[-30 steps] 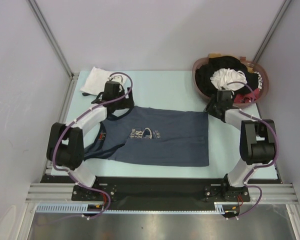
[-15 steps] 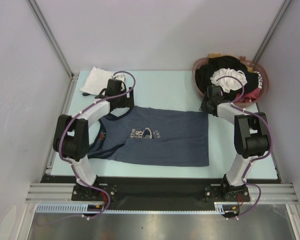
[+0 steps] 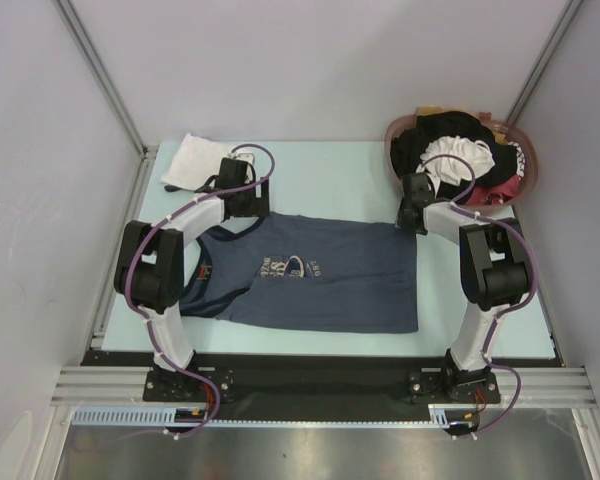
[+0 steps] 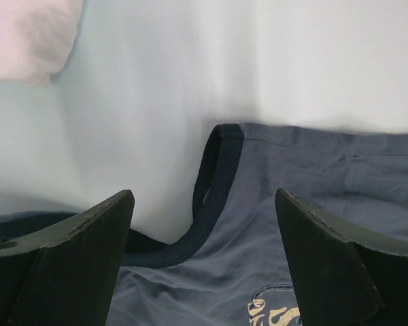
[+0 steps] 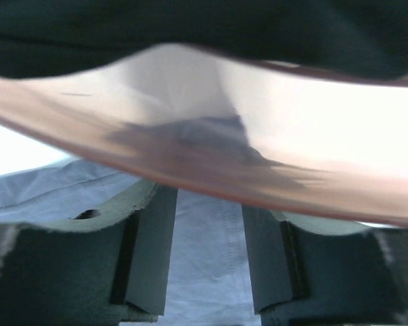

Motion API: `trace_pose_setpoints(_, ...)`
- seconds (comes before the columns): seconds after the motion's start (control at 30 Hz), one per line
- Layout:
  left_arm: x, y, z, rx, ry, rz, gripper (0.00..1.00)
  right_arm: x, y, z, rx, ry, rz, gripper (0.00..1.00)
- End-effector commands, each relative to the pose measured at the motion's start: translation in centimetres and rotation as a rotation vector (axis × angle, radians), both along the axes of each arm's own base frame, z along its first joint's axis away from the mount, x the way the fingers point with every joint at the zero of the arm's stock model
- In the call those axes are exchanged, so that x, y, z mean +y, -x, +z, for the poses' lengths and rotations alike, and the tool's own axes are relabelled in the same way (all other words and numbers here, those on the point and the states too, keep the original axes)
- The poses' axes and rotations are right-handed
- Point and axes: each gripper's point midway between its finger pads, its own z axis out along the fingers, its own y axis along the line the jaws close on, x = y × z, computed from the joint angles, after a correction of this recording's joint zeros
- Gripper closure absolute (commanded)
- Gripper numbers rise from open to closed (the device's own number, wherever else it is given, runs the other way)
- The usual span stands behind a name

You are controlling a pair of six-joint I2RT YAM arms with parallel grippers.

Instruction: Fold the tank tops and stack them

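The slate-blue tank top [image 3: 310,275] lies on the desk [image 3: 330,170] with its near side folded in; the left gripper [image 4: 204,195] is set wide apart over its far left edge, the right gripper [image 5: 207,204] half apart over the far hem corner; both edges should be pinched evenly before folding.

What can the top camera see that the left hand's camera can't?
Only the top view shows the basket heaped with clothes and the whole blue tank top with its near side folded in. Only the left wrist view shows, close up, the left gripper wide open, its fingers framing the dark armhole trim. Both show the blue tank top and the pale table.
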Motion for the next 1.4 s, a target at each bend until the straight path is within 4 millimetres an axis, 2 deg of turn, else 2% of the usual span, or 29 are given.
trace_pose_setpoints(0.0,0.1,-1.2,1.9,-0.057,0.001,-0.017,0.09,0.4,-1.4,0.8,-0.026,0.022,-0.024,0.55)
trace_pose_setpoints(0.07,0.2,-1.2,1.7,-0.053,-0.008,-0.013,0.09,0.7,-1.6,0.3,-0.015,0.015,-0.023,0.60)
trace_pose_setpoints(0.3,0.5,-1.5,1.0,-0.044,-0.030,-0.004,0.11,0.6,-2.7,0.5,-0.005,0.078,-0.045,0.58)
trace_pose_setpoints(0.4,0.6,-1.6,1.1,-0.048,-0.033,-0.004,0.11,0.0,-2.3,1.0,-0.005,0.112,-0.042,0.53)
trace_pose_setpoints(0.6,0.2,-1.8,0.8,-0.044,-0.024,-0.018,0.12,-1.2,-1.5,0.6,0.018,0.165,-0.030,0.54)
trace_pose_setpoints(0.8,0.1,-1.8,0.5,-0.031,-0.026,-0.026,0.13,-0.7,-1.9,-0.1,0.052,0.157,0.001,0.56)
trace_pose_setpoints(0.93,0.3,-1.7,0.6,-0.034,-0.031,-0.023,0.14,-0.5,-2.2,-0.2,0.057,0.168,0.010,0.69)
trace_pose_setpoints(0.97,0.2,-1.7,0.7,-0.037,-0.029,-0.026,0.14,-0.5,-2.0,-0.2,0.054,0.166,0.010,0.81)
trace_pose_setpoints(1.1,-0.1,-1.9,0.4,-0.034,-0.016,-0.039,0.16,-0.6,-2.0,0.5,0.018,0.160,0.001,0.97)
trace_pose_setpoints(1.13,-0.2,-2.1,0.4,-0.037,-0.016,-0.042,0.23,-0.7,-2.0,0.6,0.010,0.161,-0.001,0.99)
trace_pose_setpoints(1.23,-0.2,-3.1,0.3,-0.019,-0.041,-0.036,0.32,-0.6,-2.0,0.9,-0.003,0.155,0.005,1.00)
trace_pose_setpoints(1.37,0.1,-3.5,-0.4,0.005,-0.062,-0.026,0.32,-0.2,-1.8,1.2,-0.022,0.141,0.019,1.00)
